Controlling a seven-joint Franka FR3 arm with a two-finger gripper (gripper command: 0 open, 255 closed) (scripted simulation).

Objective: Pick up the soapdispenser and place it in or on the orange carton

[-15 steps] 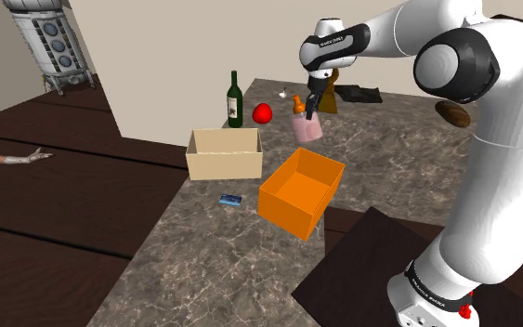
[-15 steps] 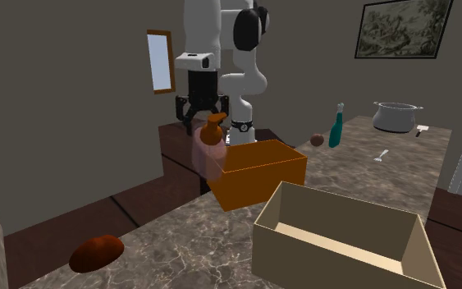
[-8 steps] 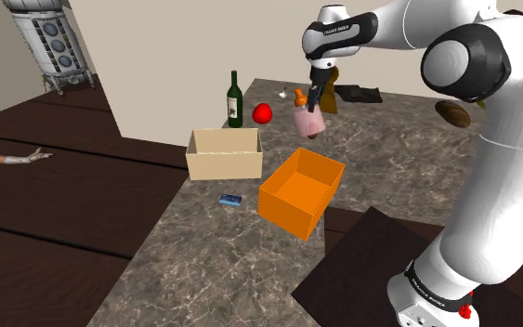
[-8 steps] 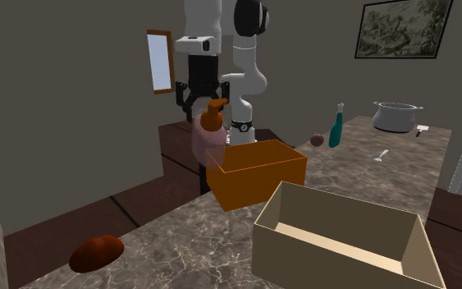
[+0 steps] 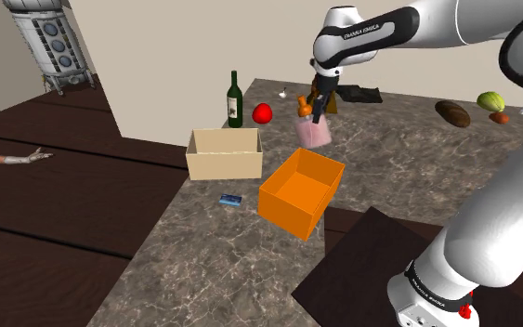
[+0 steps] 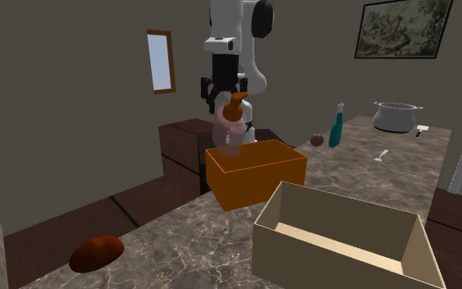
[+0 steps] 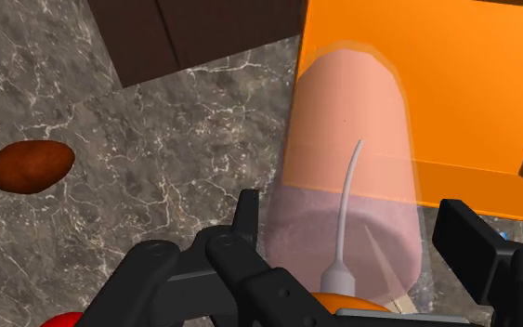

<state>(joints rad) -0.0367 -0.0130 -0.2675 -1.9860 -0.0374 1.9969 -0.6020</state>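
The soap dispenser [image 5: 313,134] is a translucent pink bottle with an orange pump top. It hangs in the air, tilted, with my gripper [image 5: 316,109] shut on its upper part. In the second exterior view the soap dispenser [image 6: 226,135] hovers over the near corner of the orange carton [image 6: 258,173], just above its rim. The open orange carton [image 5: 300,191] sits on the marble counter below the bottle. In the wrist view the soap dispenser [image 7: 347,186] is clasped between my black fingers [image 7: 247,219], and the orange carton [image 7: 454,84] lies partly under it.
A beige open box [image 5: 224,153] stands beside the carton. A wine bottle [image 5: 235,100] and a red apple [image 5: 263,113] are behind it, a small blue item [image 5: 230,199] in front. A brown lump [image 7: 30,165] lies on the counter [image 7: 157,158]. A teal spray bottle [image 6: 336,127] and pot [image 6: 395,115] stand farther off.
The arm has lifted and carried the held dispenser sideways, from beside the orange carton to above its corner. The grip has stayed shut on it.
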